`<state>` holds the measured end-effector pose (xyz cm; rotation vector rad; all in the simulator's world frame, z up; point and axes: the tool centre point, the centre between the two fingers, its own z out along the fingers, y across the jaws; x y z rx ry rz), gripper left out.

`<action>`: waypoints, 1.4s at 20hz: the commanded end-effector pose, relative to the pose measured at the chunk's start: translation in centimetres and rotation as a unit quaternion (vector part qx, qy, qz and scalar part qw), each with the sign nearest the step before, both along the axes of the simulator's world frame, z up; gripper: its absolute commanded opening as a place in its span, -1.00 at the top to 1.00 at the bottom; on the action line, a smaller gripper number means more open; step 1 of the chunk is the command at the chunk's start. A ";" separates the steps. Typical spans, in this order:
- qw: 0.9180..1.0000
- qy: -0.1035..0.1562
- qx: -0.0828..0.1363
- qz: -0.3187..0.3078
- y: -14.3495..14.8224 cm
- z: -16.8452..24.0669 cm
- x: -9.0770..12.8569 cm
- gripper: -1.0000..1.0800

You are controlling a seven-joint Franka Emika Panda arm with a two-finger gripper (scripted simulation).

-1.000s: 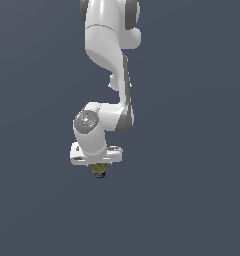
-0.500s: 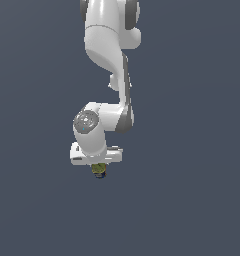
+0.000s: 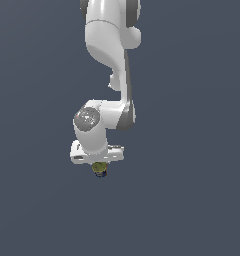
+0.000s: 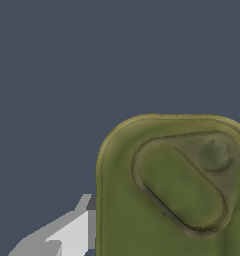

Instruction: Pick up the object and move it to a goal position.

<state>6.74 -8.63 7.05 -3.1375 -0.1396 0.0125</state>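
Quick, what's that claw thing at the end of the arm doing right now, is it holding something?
End effector: closed on the small olive-green can, which sits between its fingers.

exterior: I see the whole arm (image 3: 109, 75) from afar, pincer (image 3: 98, 161) low | wrist: very close on the can (image 4: 172, 190) top | shared: can (image 3: 99, 169)
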 end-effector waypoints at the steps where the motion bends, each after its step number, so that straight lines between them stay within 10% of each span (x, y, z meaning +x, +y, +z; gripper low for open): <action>1: 1.000 -0.003 0.000 0.000 0.5 1.6 0.3 1.00; 28: 1.000 -0.004 -0.001 0.000 9.6 28.0 2.9 1.00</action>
